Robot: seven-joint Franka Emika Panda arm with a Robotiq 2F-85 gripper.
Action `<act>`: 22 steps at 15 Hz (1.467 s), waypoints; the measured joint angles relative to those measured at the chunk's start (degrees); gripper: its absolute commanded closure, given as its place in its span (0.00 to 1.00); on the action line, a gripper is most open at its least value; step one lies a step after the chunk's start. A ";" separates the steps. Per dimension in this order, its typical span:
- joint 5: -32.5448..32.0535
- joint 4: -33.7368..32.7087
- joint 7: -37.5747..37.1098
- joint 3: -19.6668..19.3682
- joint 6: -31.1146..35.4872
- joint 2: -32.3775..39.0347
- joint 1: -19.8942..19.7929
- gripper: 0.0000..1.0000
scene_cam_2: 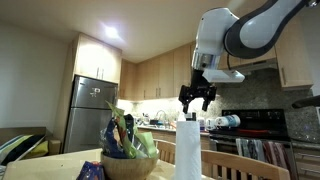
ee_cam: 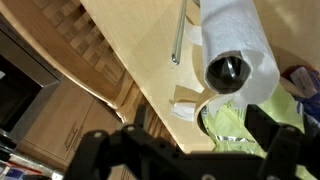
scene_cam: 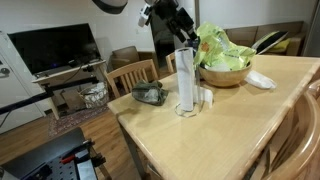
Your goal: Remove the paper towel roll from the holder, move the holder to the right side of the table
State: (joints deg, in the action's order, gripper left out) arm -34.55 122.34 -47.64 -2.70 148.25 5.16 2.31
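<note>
Overhead, the fingers (scene_cam_2: 207, 98) hang wide, empty, above the paper towel roll (scene_cam_2: 187, 150); bare table (scene_cam: 170, 135) spreads beside it.

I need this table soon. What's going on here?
A robot arm is working on the paper towel roll. Its gripper hangs open just above the roll's top, holding nothing. The roll stands upright on the table beside a bowl of packages, apparently on the holder, whose thin rod shows alongside it.

Under warm room light, a ceiling lamp (scene_cam_2: 111, 33) glares at the upper left in an exterior view and the table (scene_cam: 200, 140) shows a soft sheen. In the wrist view the pincer (ee_cam: 190, 150) is a dark, blurred shape, the paper towel roll (ee_cam: 240, 40) bright white.
</note>
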 measured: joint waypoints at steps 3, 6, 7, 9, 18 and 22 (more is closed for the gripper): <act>0.00 0.36 0.00 -0.16 -0.29 0.02 -0.44 0.00; 0.00 0.63 0.00 -0.45 -0.68 0.02 -0.92 0.00; 0.00 0.70 0.00 -0.48 -0.75 0.02 -1.09 0.00; 0.00 0.92 0.00 -0.67 -0.89 0.02 -1.15 0.00; 0.23 2.58 0.20 -0.84 -0.95 0.34 -1.14 0.00; 0.23 2.84 0.20 -0.84 -0.95 0.64 -1.09 0.00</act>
State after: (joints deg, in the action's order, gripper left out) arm -34.32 125.17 -47.44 -3.54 147.29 5.80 1.23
